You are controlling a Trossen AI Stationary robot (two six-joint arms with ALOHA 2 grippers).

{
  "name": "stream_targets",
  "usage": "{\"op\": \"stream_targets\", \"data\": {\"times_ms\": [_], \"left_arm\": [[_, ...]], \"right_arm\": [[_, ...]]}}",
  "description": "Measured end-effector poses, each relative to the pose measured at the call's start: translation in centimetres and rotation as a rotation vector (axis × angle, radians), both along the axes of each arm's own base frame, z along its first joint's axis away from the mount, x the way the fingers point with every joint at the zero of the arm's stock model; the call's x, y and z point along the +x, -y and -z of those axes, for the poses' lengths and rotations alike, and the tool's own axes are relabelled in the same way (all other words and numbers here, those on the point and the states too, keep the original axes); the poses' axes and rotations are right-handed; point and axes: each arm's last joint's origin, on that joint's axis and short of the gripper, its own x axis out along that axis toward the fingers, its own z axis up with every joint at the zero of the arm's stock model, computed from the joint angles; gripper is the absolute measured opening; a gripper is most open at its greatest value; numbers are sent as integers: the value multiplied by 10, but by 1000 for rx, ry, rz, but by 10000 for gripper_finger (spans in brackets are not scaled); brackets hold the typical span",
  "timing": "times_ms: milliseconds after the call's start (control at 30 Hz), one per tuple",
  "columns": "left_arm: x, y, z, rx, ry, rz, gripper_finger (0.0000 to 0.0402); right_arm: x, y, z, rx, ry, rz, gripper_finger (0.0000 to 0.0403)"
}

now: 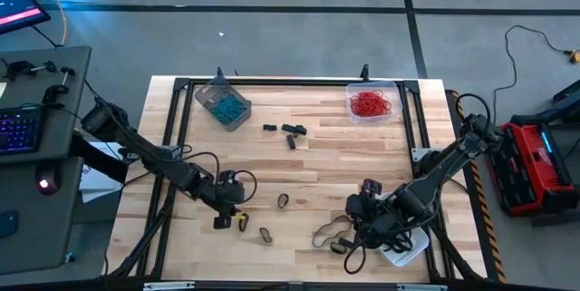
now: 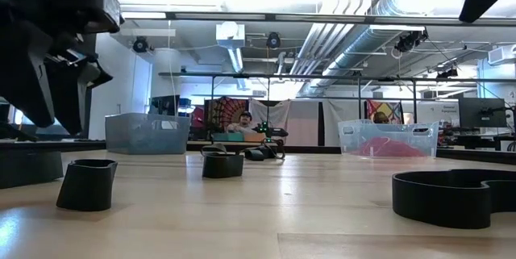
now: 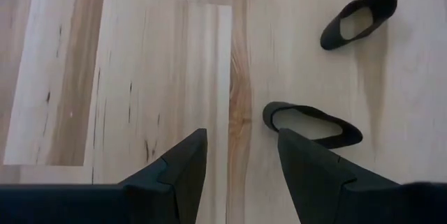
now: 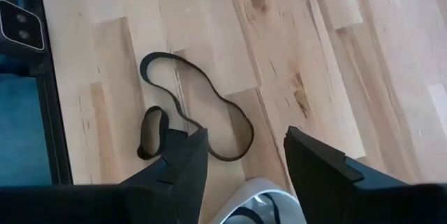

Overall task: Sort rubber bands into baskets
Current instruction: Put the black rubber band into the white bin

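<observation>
I had the left gripper point(image 3: 241, 161) low over the counter point(image 1: 317, 146) near its front-left part, fingers spread and empty. A small dark band point(image 3: 311, 123) lay flat just past the fingertips, a second dark band point(image 3: 357, 20) a little farther off. From above I counted three such small dark loops near that gripper, toward the front edge.

The right gripper point(image 4: 246, 158) hung over the front-right area, fingers likewise apart with nothing between them. A long dark band point(image 4: 199, 109) lay in a wavy loop on the wood just ahead of it, a small dark loop point(image 4: 152, 132) touching its near end. The whitish basket point(image 1: 405, 247) sat at the front-right corner, partly under that arm.

At the rear edge, the grey-tinted basket point(image 1: 223, 102) toward the left held teal bands point(image 1: 225, 107); the clear basket point(image 1: 372, 101) toward the right held red bands point(image 1: 370, 103). A few dark pieces point(image 1: 285, 131) lay between them, slightly forward.
</observation>
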Motion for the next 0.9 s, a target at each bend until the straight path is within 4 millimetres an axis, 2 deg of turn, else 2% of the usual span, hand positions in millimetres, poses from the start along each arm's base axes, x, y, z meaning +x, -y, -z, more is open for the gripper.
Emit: {"op": "stream_targets", "data": {"times_ms": [233, 400, 733, 833, 900], "left_arm": [[3, -3, 3, -17, -22, -40, 170], [9, 2, 7, -101, -17, -6, 170], [17, 5, 32, -79, -90, 30, 170], [18, 5, 33, -65, -87, 26, 158], [18, 4, 32, -47, -78, 38, 133]], "right_arm": [[1, 1, 0, -7, 6, -1, 178], [2, 2, 0, -20, 18, 6, 178], [2, 2, -1, -21, 27, 8, 178], [2, 2, -1, -21, 27, 8, 178], [2, 1, -1, -21, 28, 8, 178]]}}
